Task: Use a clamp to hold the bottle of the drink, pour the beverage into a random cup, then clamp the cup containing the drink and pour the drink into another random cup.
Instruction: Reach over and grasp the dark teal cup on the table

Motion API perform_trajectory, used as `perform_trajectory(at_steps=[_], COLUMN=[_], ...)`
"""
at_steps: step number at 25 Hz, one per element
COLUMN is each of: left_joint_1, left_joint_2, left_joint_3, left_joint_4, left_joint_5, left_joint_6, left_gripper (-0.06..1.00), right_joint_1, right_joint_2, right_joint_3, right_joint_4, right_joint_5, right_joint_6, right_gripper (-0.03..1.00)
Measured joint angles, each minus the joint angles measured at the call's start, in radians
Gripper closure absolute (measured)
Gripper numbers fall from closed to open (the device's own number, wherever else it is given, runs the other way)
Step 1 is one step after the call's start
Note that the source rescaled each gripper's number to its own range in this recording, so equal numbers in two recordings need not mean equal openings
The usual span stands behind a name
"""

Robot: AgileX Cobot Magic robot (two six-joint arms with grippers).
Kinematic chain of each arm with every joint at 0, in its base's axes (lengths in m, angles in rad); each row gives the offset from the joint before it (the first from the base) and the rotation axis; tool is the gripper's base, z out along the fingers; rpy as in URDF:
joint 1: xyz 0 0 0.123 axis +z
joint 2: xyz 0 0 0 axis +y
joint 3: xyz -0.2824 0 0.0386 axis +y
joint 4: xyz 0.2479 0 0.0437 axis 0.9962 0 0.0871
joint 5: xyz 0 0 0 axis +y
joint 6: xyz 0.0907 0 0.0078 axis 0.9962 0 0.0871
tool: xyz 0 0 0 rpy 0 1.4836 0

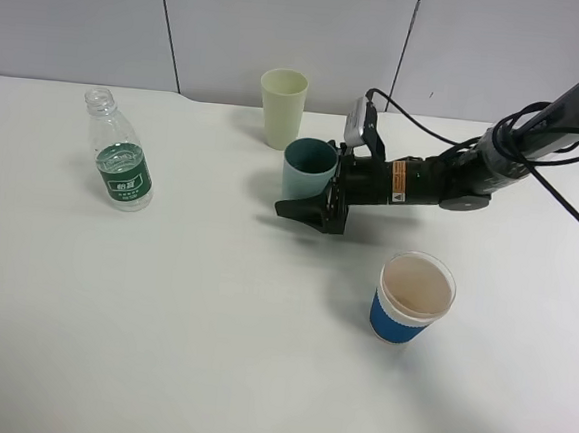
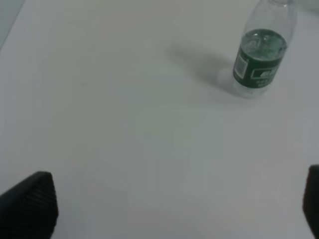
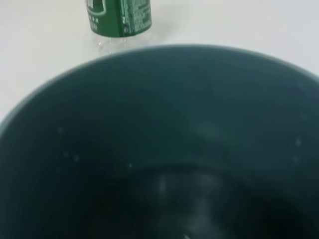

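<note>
The teal cup [image 1: 308, 168] stands upright mid-table, and my right gripper [image 1: 299, 202] reaches in from the right with its fingers on either side of the cup's lower half, shut on it. The right wrist view looks down into the cup's dark inside [image 3: 159, 139], where a faint wet sheen shows at the bottom. The pale yellow-green cup [image 1: 282, 106] stands just behind the teal one. The uncapped bottle [image 1: 122, 158] with its green label [image 2: 259, 55] stands at the far left, part full of clear beverage. In the left wrist view my left gripper [image 2: 172, 209] is open, well short of the bottle.
A blue-sleeved paper cup [image 1: 411, 298] stands near the front right, below the right arm. The right arm's cables trail off to the right edge. The table's back edge meets a grey wall. The bottle's base [image 3: 119, 17] shows beyond the teal rim.
</note>
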Motion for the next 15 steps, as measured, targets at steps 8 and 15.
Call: perform_trajectory(at_steps=[8,15], left_joint_1=[0.000,0.000], left_joint_2=[0.000,0.000], left_joint_3=[0.000,0.000], left_joint_4=[0.000,0.000], left_joint_5=[0.000,0.000], left_joint_6=[0.000,0.000], left_gripper=[-0.05,-0.05], right_joint_1=[0.003,0.003], right_joint_2=[0.000,0.000], right_joint_3=[0.000,0.000], right_joint_4=[0.018,0.015], right_joint_5=[0.000,0.000], right_joint_6=[0.000,0.022], right_gripper=[0.22,0.96])
